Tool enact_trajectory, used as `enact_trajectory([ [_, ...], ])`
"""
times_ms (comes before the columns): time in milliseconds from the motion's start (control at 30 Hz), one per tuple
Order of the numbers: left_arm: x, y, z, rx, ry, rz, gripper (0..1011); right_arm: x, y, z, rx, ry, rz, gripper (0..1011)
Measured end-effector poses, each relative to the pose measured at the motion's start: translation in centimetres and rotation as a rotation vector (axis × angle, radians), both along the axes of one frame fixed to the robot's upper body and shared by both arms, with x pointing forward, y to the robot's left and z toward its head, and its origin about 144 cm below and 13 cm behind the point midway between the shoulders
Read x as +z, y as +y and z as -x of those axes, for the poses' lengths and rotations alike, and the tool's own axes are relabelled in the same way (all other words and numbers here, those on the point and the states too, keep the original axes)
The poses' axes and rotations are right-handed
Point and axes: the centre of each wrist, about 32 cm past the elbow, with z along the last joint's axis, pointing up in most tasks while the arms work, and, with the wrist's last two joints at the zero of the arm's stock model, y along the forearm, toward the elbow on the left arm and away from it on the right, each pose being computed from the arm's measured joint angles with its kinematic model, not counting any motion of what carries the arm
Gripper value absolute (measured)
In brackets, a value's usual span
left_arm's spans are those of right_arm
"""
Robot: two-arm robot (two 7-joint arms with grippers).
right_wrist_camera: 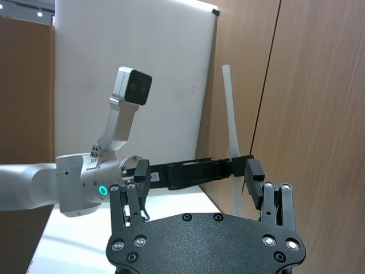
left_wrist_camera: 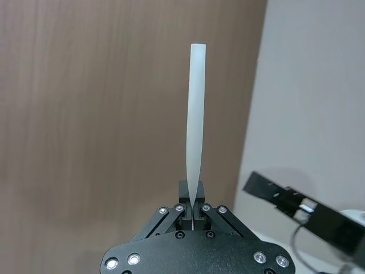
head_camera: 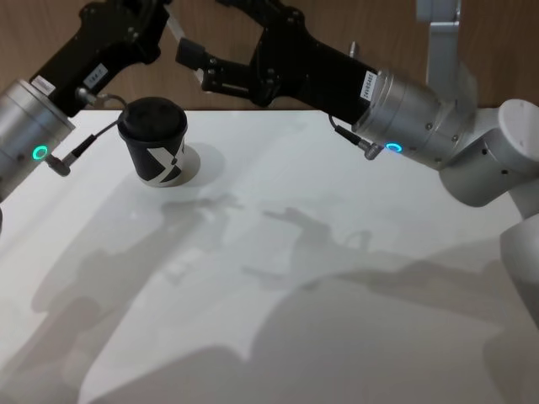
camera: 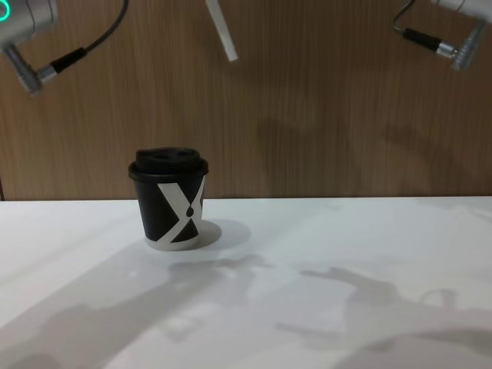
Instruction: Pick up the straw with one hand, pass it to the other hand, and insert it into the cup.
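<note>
The left gripper (left_wrist_camera: 193, 204) is clamping the straw (left_wrist_camera: 195, 114) partway along. Its two fingers are closed tight where the straw is narrowing, and it is sticking out crosswise on both sides of them into the air. In the head view this arm is reaching up from the left side, above and behind the cup (head_camera: 157, 140), with the right gripper (right_wrist_camera: 198, 171) facing it from the right. The right gripper is standing wide apart, its fingers (right_wrist_camera: 255, 178) spread and gripping nothing. Its wrist view is showing the straw rising beyond the gap between them, close to one finger, though whether the two are touching is not clear. From the chest, the straw's lower end is hanging in tilted at the top, high above the cup and a little to its right. The cup is sitting upright on the white table (head_camera: 337, 252), lid on, at the robot's left toward the far edge, near the wooden wall (camera: 346, 115) and well below both grippers.
</note>
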Motion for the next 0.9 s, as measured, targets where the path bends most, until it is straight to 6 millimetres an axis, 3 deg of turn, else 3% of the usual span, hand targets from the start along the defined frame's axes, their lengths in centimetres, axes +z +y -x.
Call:
enact_trajectory([
  [900,0.4,-1.8,-0.9,0.326,0.044,-0.190,12,0.0,0.0,0.0,0.000,0.000,0.000,1001],
])
